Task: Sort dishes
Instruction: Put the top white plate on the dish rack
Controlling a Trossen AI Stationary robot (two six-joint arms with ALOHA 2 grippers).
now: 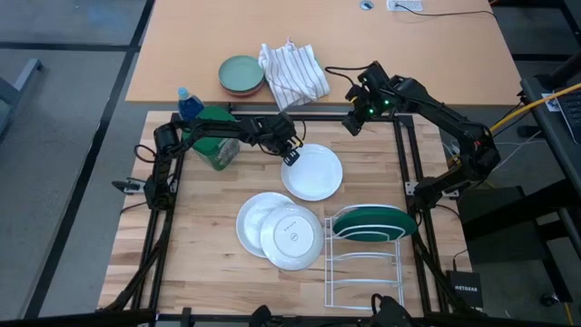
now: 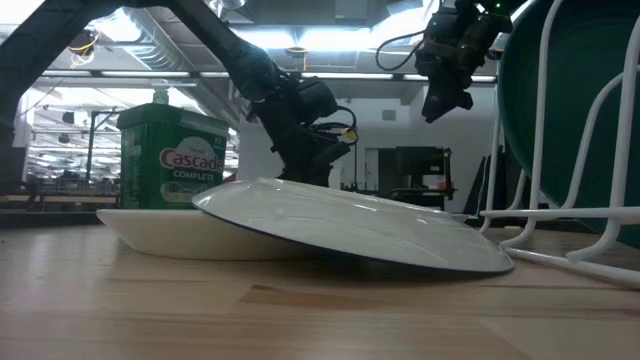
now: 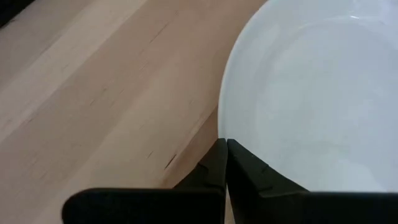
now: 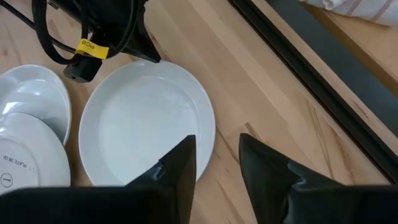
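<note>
A plain white plate [image 1: 313, 173] lies flat on the wooden table, right of centre. My left gripper [image 1: 290, 156] is shut, with its tips at that plate's far-left rim. My right gripper [image 1: 352, 121] hangs open and holds nothing, high above the table's far edge; the plate [image 4: 143, 124] lies below it. Nearer the front, a white plate with a centre stamp [image 1: 292, 238] lies on and leans against another white plate [image 1: 254, 218]. A dark green plate [image 1: 372, 222] stands on edge in the wire rack. My left gripper comes slanting down from the table's left, and its shut fingertips [image 3: 225, 149] sit right at the white plate's rim [image 3: 222, 121]. One finger lies over the plate, the other over the wood. Whether the tips press on the rim I cannot tell. The plate lies flat.
The white wire rack [image 1: 363, 272] stands at the front right. A green-lidded tub [image 1: 216, 136] sits at the far left under my left arm. Beyond the black frame rail [image 1: 318, 116], a pale green dish [image 1: 241, 74] and a striped cloth [image 1: 292, 73] lie on the other table.
</note>
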